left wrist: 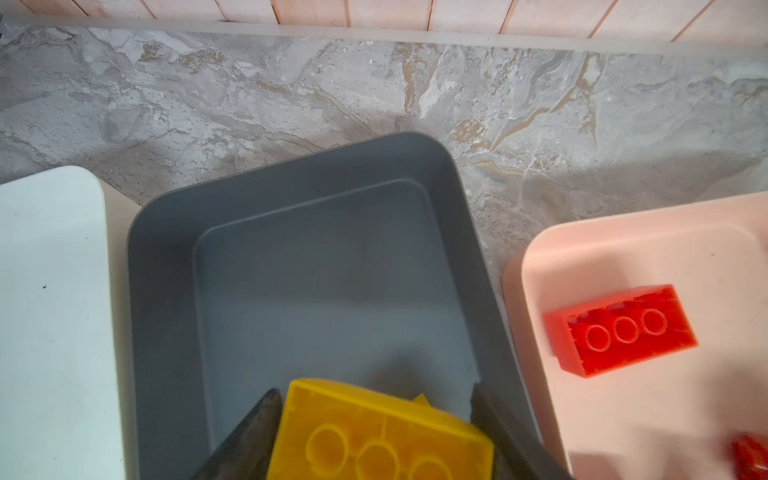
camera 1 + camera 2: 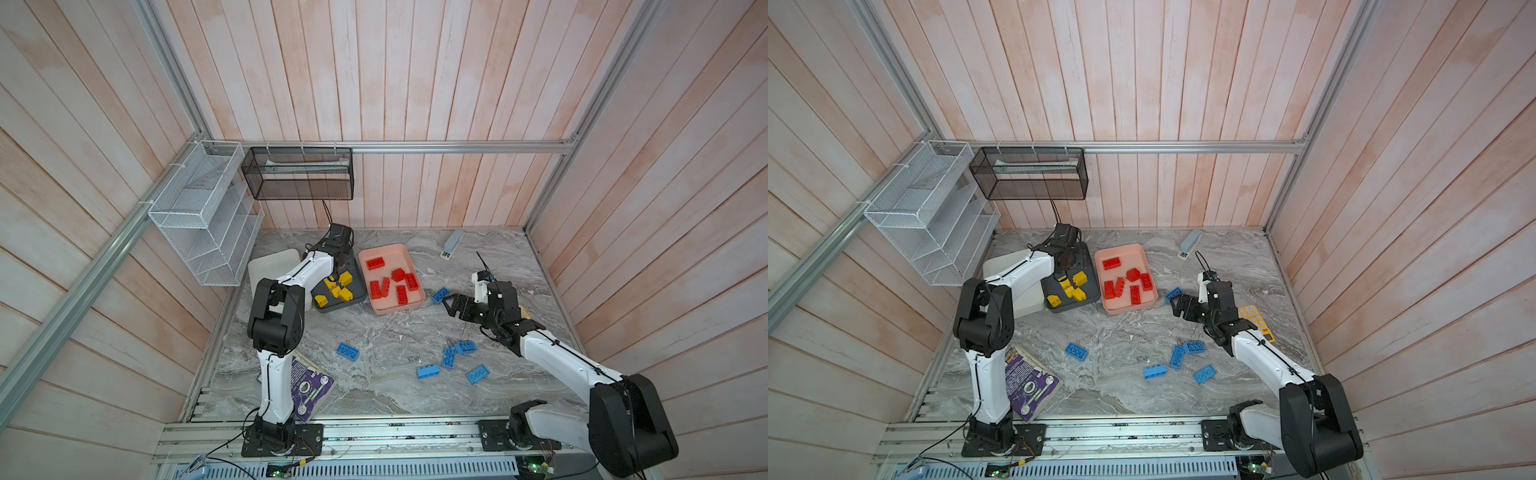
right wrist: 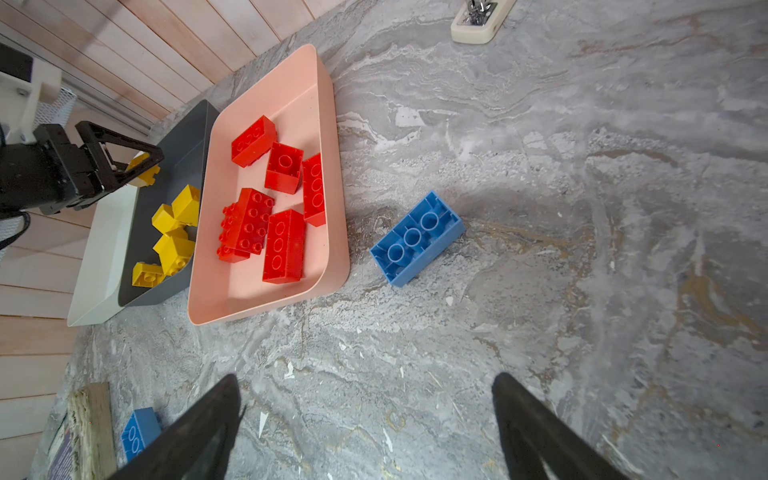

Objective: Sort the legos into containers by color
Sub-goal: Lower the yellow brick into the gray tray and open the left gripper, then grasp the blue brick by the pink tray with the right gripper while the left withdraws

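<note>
In a top view the blue brick (image 2: 440, 295) lies aslant just upper left of our spread, empty right gripper (image 2: 451, 306), beside the salmon pink tray (image 2: 395, 257); our left gripper (image 1: 374, 390) pinches a yellow brick (image 1: 378, 436) over the dark grey tray (image 1: 332, 270).

A yellow brick (image 1: 374, 436), hollow side toward the wrist, sits gripped between the left fingers (image 1: 249, 440) above the grey tray (image 1: 166, 291); more yellow bricks (image 3: 174, 249) lie in it behind them. The white tray (image 1: 50, 311) stands left of those fingers, the pink tray (image 1: 582, 257) right, holding six red bricks (image 3: 284, 245). One blue brick (image 3: 417, 239) lies upside down on the desk (image 3: 540, 166) ahead of the right fingers (image 3: 199, 428); five more blue bricks (image 2: 428, 370) lie scattered behind them.
</note>
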You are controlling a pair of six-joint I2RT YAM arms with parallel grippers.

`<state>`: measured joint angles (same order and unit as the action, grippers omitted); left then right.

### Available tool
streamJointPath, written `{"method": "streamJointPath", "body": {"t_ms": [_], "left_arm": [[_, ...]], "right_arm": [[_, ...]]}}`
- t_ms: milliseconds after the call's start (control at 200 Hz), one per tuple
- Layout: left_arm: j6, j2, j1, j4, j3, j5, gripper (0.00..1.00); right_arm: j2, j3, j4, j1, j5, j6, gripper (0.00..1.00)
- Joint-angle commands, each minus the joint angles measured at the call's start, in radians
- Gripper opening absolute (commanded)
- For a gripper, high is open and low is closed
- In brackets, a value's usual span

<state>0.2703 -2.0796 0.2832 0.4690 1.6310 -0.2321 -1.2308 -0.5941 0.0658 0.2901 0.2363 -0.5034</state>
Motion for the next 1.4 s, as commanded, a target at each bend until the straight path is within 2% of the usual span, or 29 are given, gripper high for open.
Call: {"method": "streamJointPath", "body": {"t_ms": [0, 195, 340, 490, 765, 980, 1215, 1395], "left_arm": [[-0.003, 0.02, -0.006, 0.011, 0.015, 0.023, 0.8], [0.008, 0.14, -0.006, -0.01, -0.052, 0.044, 0.9], [0.033, 0.277, 0.0, -0.039, -0.139, 0.081, 0.9], [0.051, 0.441, 0.016, -0.054, -0.239, 0.116, 0.91], [0.077, 0.779, 0.055, -0.056, -0.443, 0.18, 0.92], [0.048, 1.009, 0.059, -0.001, -0.557, 0.176, 0.92], [0.014, 1.167, 0.06, 0.063, -0.628, 0.176, 0.93], [-0.003, 1.22, 0.06, 0.076, -0.658, 0.176, 0.93]], "right_arm": [[-0.019, -0.042, -0.033, 0.009, -0.028, 0.019, 0.95], [-0.036, -0.081, -0.079, 0.017, -0.07, 0.031, 0.95], [-0.069, -0.114, -0.11, 0.021, -0.089, 0.022, 0.94], [-0.142, -0.182, -0.15, 0.04, -0.141, 0.022, 0.89], [-0.315, -0.338, -0.229, 0.078, -0.252, 0.04, 0.93], [-0.492, -0.473, -0.289, 0.081, -0.275, 0.046, 0.9], [-0.602, -0.54, -0.323, 0.099, -0.397, 0.026, 0.95], [-0.646, -0.562, -0.336, 0.105, -0.45, 0.023, 0.95]]}}
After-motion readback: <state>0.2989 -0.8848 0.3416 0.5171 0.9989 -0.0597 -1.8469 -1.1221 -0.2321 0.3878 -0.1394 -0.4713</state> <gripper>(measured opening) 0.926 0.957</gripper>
